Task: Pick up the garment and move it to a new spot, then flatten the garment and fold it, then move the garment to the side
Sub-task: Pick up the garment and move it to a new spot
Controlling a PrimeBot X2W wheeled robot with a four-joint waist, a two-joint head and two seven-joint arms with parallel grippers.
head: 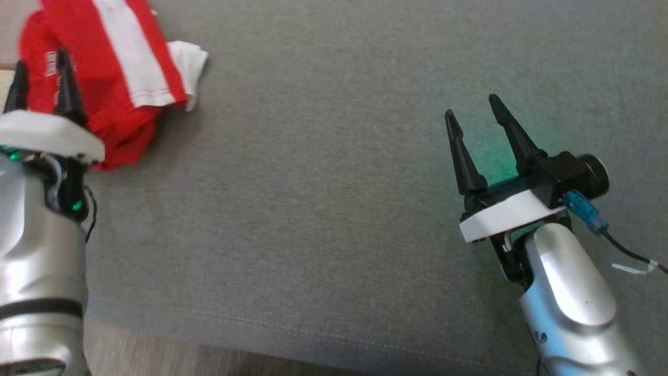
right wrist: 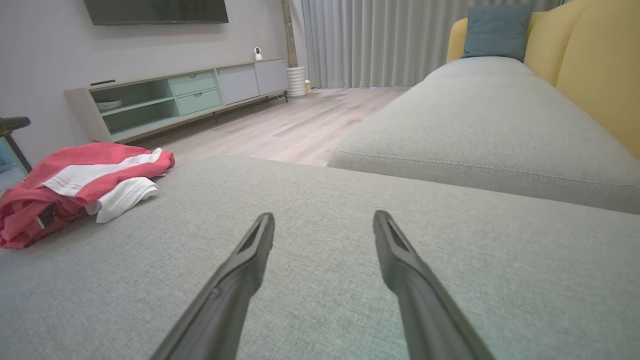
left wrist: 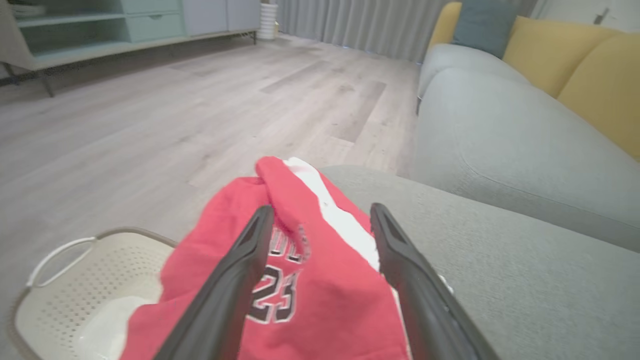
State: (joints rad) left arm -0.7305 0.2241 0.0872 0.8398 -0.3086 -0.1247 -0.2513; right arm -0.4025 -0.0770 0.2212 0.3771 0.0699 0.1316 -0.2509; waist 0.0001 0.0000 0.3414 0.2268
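Left tool (head: 42, 65) hangs wide open over the crumpled garment (head: 120, 62) at the sofa's (head: 323, 183) far left corner, placed, I judge, for a grab; right tool (head: 472, 110) hovers open, well clear.

Grey sofa (right wrist: 475, 115) backed by yellow backrest (right wrist: 600, 65), blue pillow (right wrist: 495, 30) leaned there; perforated basket (left wrist: 65, 285) seen beside sofa, cabinet (right wrist: 165, 100) set along wall.

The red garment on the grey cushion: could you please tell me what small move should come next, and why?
Probably lower the left gripper onto the garment and close it. The garment lies bunched at the left edge of the cushion, the left gripper's open jaws straddle a raised fold of it, and the right gripper stands open over bare cushion, well away from the cloth.
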